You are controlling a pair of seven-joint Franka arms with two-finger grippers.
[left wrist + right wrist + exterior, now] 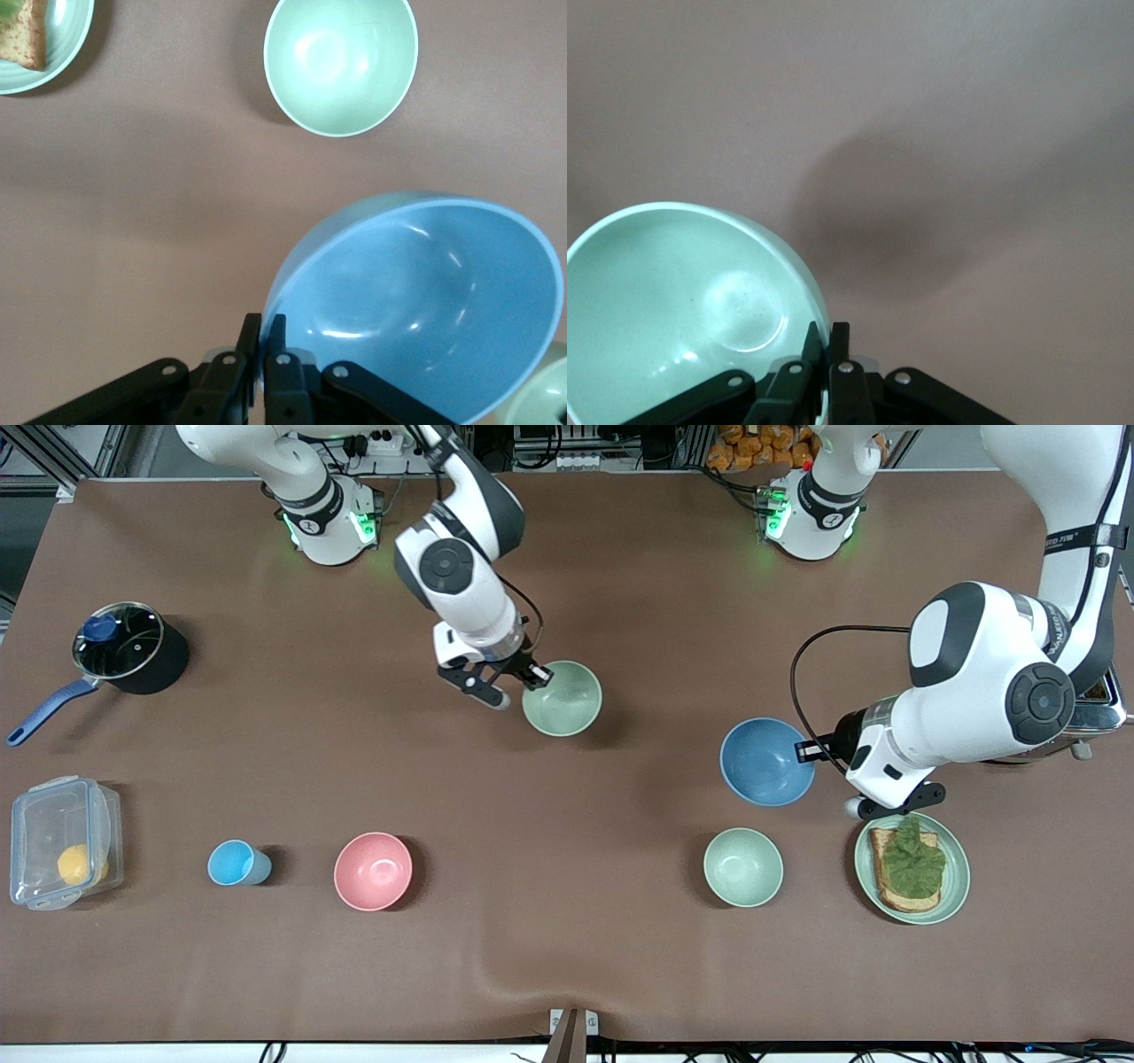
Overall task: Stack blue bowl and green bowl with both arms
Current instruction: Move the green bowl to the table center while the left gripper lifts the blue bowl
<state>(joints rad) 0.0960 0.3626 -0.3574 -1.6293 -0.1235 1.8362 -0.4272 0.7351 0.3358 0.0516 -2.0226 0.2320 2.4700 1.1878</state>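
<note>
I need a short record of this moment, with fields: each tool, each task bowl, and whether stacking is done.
left tool: shut on the rim of the blue bowl
right tool: shut on the rim of the green bowl
blue bowl: tilted, toward the left arm's end
green bowl: mid-table, apart from the blue bowl
stacked: not yet

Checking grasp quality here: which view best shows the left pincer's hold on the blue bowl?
The left wrist view: the left pincer is shut on the blue bowl at its rim. The front view shows the bowl whole, the grip in sight at its right rim. The right wrist view lacks it.
</note>
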